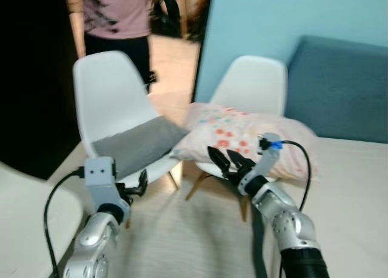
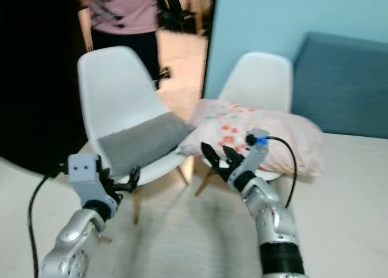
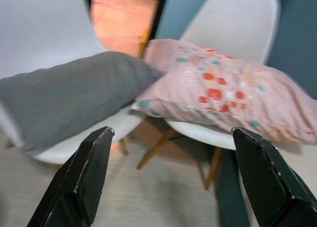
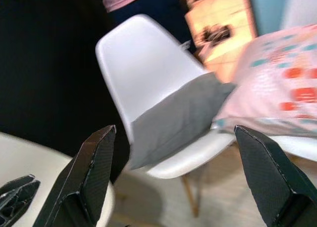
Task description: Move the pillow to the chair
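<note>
1. The left tool point(image 1: 140, 184) is raised in front of the body on its silver arm, with a grey camera block above the wrist and a black cable running down from it.
2. Its two black fingers point(image 3: 81, 180) stand wide apart in the left wrist view, nothing between them.
3. The right tool point(image 1: 229, 162) is raised on the right silver arm, forearm angled up and inward toward the left tool, a cable with a blue plug looping over the wrist.
4. Its fingers point(image 4: 270, 180) are likewise spread wide, holding nothing.
5. The two tools sit at about the same height, well apart from each other.
</note>
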You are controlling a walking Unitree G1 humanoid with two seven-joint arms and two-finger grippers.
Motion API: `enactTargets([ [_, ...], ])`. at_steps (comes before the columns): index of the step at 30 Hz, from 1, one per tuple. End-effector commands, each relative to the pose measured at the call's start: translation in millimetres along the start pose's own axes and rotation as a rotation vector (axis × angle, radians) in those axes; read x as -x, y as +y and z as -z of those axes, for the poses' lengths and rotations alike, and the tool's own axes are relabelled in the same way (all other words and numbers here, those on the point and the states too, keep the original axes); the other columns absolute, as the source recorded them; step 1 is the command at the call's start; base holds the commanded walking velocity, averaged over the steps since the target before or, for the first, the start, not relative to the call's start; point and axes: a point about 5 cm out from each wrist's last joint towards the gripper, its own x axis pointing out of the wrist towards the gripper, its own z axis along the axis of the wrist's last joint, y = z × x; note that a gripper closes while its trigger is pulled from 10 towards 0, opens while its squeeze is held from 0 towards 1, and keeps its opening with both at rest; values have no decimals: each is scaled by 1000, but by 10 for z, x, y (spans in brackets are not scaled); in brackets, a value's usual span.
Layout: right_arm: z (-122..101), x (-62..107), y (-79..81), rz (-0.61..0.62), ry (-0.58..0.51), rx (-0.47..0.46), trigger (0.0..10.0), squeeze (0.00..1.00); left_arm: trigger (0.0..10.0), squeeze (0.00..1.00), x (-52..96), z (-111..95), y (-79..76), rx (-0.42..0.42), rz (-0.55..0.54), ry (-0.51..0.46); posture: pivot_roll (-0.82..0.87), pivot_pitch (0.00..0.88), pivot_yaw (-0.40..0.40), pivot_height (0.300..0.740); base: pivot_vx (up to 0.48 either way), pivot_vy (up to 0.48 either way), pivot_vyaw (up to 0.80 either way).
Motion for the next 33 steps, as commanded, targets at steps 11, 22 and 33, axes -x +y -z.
enactTargets([
  [11, 46, -6, 14, -4, 22, -13, 10000, 0, 10000, 0, 17, 53, -1, 12, -2, 17, 12, 0, -108, 740, 0, 0, -800],
  [22, 57, 0, 13, -3, 26, -17, 10000, 0, 10000, 0, 18, 64, -4, 14, 6, 22, 12, 0, -104, 740, 0, 0, -800],
  [33, 62, -2, 11, -2, 28, -19, 10000, 0, 10000, 0, 15, 68, -3, 14, 5, 22, 14, 0, -103, 740, 0, 0, -800],
])
